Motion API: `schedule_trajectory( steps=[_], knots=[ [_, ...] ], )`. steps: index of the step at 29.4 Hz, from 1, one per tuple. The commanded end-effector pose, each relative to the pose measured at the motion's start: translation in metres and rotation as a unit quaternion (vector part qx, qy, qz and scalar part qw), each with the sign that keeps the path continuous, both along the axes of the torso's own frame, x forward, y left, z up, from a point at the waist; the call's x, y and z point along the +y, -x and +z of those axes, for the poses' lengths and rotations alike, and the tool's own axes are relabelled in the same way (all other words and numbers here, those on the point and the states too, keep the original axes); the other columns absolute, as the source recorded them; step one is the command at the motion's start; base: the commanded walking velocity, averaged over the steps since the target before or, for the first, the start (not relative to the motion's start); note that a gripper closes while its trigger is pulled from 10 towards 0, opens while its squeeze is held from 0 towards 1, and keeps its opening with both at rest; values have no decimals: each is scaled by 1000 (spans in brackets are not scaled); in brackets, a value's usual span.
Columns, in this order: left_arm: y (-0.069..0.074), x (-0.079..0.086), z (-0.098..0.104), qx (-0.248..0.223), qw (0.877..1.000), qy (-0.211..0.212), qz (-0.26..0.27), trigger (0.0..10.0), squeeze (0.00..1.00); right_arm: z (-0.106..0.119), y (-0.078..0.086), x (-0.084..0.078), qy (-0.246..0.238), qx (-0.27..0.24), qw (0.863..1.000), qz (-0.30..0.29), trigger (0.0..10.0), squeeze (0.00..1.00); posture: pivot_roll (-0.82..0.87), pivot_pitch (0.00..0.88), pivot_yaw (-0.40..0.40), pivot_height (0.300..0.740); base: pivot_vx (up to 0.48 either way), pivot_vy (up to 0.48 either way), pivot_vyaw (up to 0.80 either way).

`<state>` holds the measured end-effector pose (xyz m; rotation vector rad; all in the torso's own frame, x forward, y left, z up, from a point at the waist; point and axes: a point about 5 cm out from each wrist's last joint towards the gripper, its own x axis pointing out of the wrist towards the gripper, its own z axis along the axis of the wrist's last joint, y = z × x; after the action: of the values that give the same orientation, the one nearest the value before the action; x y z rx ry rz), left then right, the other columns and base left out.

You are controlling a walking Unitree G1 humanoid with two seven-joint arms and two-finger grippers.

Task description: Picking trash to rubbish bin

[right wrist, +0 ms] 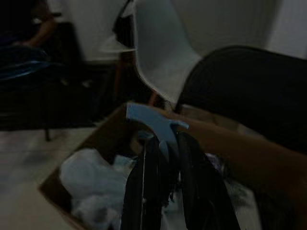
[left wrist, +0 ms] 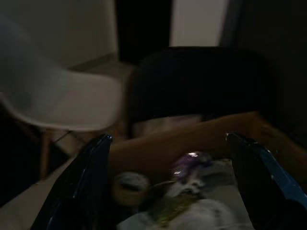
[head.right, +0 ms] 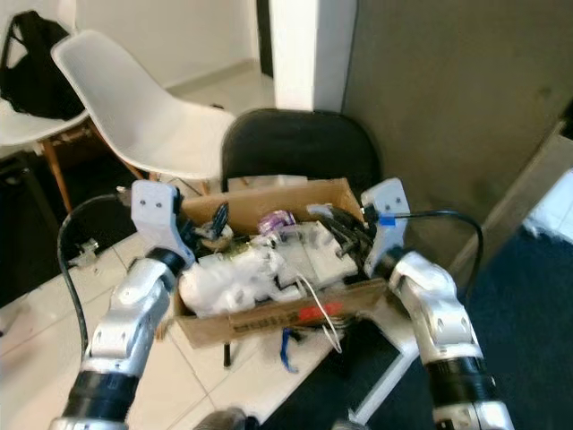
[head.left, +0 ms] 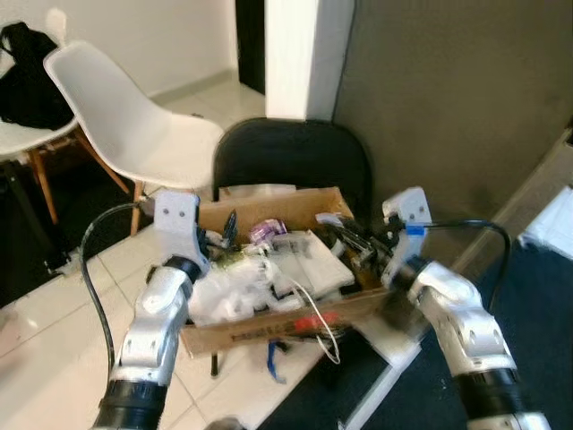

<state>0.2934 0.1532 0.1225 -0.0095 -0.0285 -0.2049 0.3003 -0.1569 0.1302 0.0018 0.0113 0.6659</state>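
Looking down through the eye views: a cardboard box (head.left: 269, 327) heaped with white crumpled trash (head.left: 237, 291) rests on a black chair (head.left: 291, 157); a white chair (head.left: 134, 125) stands beside it on pale tiled floor (head.left: 45, 331), a grey wall (head.left: 448, 98) behind. Left gripper (head.left: 224, 235) and right gripper (head.right: 345, 235) hover over the box's two ends. Left wrist view: fingers (left wrist: 91, 177) spread wide above a purple wrapper (left wrist: 188, 162). Right wrist view: fingers (right wrist: 146, 191) pinch a pale blue scrap (right wrist: 151, 120) over the box.
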Motion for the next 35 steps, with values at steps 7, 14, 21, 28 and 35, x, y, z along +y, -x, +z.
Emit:
schedule_trajectory(
  steps=[7, 14, 21, 28, 35],
  knots=[
    [5, 10, -2, 5, 1000, -4, -6, 10000, 0, 25, -20, -2, 41, -30, 996, -71, 10000, 0, -36, 0, -43, 740, 0, 0, 0],
    [5, 20, 2, -1, 1000, -16, -15, 10000, 0, 41, -46, 0, 88, -39, 986, -135, 10000, 0, -33, 0, -48, 740, 0, 0, 0],
    [8, 20, 5, -9, 1000, -6, -28, 10000, 0, 34, -57, -12, 159, -15, 972, -175, 10000, 0, -31, 0, -55, 740, 0, 0, 0],
    [11, 10, 6, -4, 997, 29, -68, 10000, 0, 29, -55, -21, 175, -3, 967, -185, 10000, 0, -43, 0, -50, 740, 0, 0, 0],
    [22, 3, 11, 32, 978, 149, -141, 10000, 0, 28, -58, -20, 181, -5, 966, -184, 10000, 0, -40, 0, -51, 740, 0, 0, 0]
  ],
)
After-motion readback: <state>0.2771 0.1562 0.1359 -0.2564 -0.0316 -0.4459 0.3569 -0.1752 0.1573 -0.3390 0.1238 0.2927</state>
